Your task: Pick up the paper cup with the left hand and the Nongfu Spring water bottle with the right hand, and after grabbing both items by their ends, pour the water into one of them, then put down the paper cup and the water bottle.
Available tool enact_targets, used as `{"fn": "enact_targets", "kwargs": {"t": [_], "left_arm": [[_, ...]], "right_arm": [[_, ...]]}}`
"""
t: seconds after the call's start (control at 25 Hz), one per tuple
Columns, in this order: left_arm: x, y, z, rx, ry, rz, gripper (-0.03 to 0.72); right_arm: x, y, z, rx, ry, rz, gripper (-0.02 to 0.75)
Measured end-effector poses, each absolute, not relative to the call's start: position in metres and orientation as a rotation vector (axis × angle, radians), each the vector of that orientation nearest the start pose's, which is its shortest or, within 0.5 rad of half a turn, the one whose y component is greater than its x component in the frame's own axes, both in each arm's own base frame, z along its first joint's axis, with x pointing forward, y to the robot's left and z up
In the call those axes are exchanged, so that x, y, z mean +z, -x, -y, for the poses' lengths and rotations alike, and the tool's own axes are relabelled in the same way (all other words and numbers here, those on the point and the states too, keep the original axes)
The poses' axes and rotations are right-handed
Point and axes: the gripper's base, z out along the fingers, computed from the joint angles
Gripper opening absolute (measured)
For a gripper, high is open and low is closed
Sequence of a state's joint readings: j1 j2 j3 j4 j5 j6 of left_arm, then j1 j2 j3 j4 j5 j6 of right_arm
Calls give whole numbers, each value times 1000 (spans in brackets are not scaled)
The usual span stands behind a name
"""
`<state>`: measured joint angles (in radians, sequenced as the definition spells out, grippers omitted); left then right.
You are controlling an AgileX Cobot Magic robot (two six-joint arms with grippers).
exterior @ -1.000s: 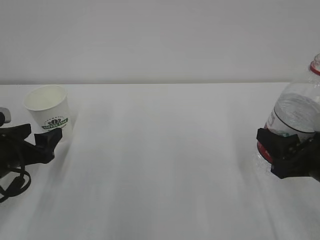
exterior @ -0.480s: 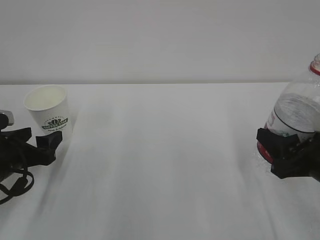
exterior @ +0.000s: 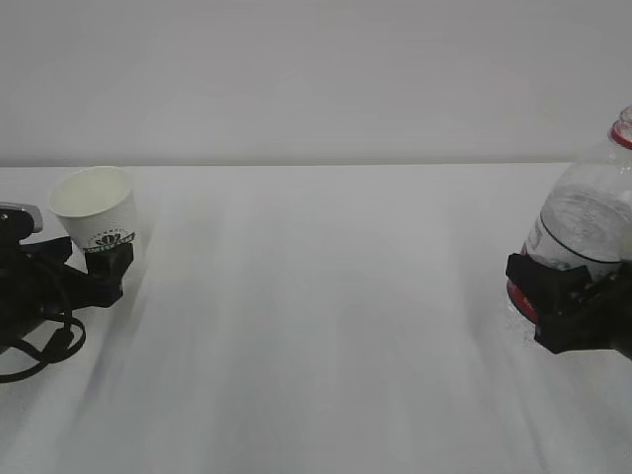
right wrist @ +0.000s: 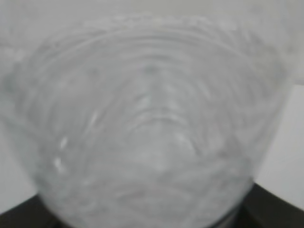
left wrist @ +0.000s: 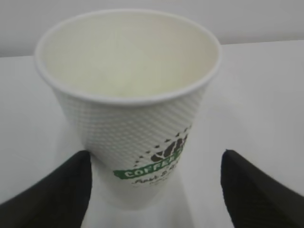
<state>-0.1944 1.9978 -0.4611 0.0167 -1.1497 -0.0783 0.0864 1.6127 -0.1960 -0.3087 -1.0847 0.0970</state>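
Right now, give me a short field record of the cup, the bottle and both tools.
paper cup: upright, tilted slightly, no liquid visible inside
left tool: open, fingers either side of the cup's lower part
water bottle: upright at right edge, capless, partly filled
right tool: closed around the bottle's lower body
table: white

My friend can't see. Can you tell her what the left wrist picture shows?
A white dimpled paper cup with a green logo band stands upright and empty on a white table. The open left pincer's two black fingers sit either side of its base.
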Motion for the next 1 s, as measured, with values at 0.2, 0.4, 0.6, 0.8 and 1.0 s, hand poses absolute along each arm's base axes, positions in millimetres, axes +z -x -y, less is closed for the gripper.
{"fn": "enact_targets", "kwargs": {"t": [0.2,0.4,0.6,0.8,1.0], "left_arm": [[90,-293,56,-180,-91,-1861,658],[87,-299,57,-176,-83,-1857,663],[77,-306,58,-174,-84,-1873,664],[73,-316,60,-175,-83,-1860,665],[68,-327,62,-175,-79,-1847,665]], "right_arm": [[142,-213,-43,275,316,-1807,452],[142,-213,-43,276,318,-1807,452],[142,-213,-43,276,320,-1807,452],[142,-213,-44,279,327,-1806,452],[142,-213,-44,280,329,-1806,452]]}}
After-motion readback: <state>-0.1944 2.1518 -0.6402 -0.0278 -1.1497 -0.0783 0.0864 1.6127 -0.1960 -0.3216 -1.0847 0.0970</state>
